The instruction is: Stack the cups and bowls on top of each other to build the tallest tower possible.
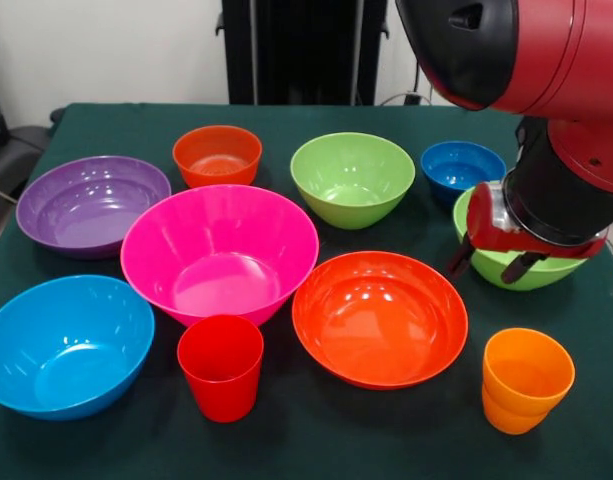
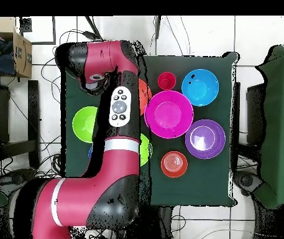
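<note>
Gripper [image 1: 494,263]: fingers apart, holding nothing — hovering in front of the lime green bowl [image 1: 526,272].
Nearest cup: orange cup [image 1: 526,380] — just toward the camera.

Pincer [image 1: 496,263] fingers spread in front of lime green bowl [image 1: 531,272]; red cup [image 1: 221,366] upright before pink bowl [image 1: 219,250]

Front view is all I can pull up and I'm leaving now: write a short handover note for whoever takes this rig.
Gripper: hangs in front of the right-hand lime green bowl, holding nothing; open.
Nothing is stacked. All lie apart on the table: purple bowl, small orange-red bowl, second lime green bowl, small blue bowl, pink bowl, large orange-red bowl, light blue bowl, red cup, orange cup.
Left: the whole tower.
</note>
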### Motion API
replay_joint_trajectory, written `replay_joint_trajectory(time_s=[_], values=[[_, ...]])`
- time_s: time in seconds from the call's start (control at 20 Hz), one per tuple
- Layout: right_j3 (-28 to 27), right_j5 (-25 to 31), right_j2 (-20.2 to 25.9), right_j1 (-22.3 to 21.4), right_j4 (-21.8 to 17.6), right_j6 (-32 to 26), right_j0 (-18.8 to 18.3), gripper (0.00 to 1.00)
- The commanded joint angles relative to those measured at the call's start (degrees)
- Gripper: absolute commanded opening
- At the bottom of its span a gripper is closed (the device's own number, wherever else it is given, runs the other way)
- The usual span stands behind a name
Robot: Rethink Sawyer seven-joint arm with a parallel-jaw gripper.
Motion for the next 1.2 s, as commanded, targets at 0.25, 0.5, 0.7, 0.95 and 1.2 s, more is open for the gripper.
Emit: replay_joint_trajectory(time_s=[0.25,0.5,0.7,0.95,1.2], values=[[-16.53,12.57,2.39,6.79,-0.83,-6.14,-2.77,1.0],[-19.05,13.44,1.77,8.07,0.35,-6.65,-3.08,1.0],[-18.98,13.49,1.16,8.15,1.08,-6.62,-3.08,1.0],[-19.4,12.18,1.14,8.41,2.77,-5.89,-3.21,1.0],[-15.63,2.58,3.1,7.44,3.92,-1.83,-2.67,1.0]])
